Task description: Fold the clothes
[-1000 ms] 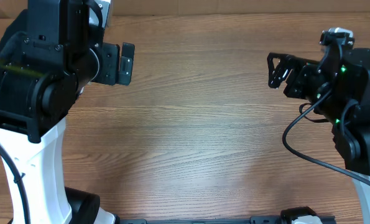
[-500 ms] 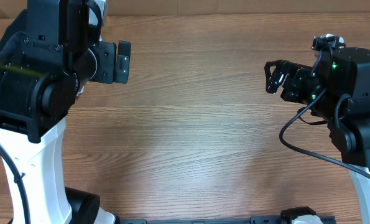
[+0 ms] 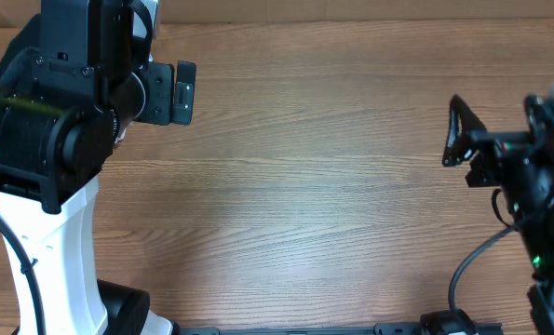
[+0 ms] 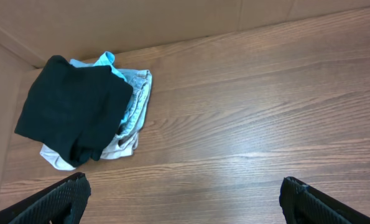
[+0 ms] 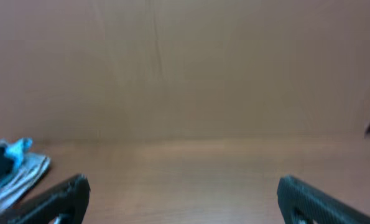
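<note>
Showing a wooden desk (image 3: 314,186) from above, with a robot arm at each side. Holding the left fingers (image 4: 57,200) spread fully wide above the boards, gripping nothing. Holding the right fingers (image 5: 318,199) equally wide and empty, in a blurred view. Showing the clothes (image 4: 69,109) folded in a stack against a cardboard wall (image 4: 141,22) at a desk corner, black fabric topping pale blue and white pieces, lying well apart from both pairs of fingers

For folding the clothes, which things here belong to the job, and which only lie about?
Job: black garment, lying on top; pale blue, grey and white clothes under it; left claw, open; right claw, open.
Lying about: cardboard wall; wooden table.
</note>
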Controlling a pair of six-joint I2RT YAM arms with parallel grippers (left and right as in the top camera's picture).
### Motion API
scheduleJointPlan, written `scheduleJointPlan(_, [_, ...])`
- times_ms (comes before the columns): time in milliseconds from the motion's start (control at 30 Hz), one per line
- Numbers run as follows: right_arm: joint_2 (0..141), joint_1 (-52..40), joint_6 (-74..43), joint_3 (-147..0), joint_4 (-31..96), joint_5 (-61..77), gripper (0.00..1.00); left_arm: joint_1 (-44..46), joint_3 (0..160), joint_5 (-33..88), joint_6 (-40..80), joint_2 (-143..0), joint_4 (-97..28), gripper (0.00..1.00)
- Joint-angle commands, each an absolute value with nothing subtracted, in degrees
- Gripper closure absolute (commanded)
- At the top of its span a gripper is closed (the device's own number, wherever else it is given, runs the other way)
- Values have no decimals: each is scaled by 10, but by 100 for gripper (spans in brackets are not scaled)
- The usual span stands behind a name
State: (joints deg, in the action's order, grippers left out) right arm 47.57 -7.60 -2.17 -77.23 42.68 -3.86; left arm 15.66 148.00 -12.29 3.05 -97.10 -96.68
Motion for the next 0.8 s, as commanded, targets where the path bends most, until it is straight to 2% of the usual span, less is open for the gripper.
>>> scheduleJointPlan(0, [441, -70, 15, -670, 379, -48, 0, 158, 1478, -131, 39, -963, -968, 0])
scheduleJointPlan(400, [191, -70, 16, -239, 141, -14, 0, 158, 1478, -131, 39, -963, -968, 0])
scheduleJointPlan(533, [119, -56, 15, -143, 95, -9, 0, 158, 1478, -130, 39, -963, -968, 0])
scheduleJointPlan(767, [-1, -4, 15, -69, 72, 49, 0, 158, 1478, -130, 39, -963, -968, 0])
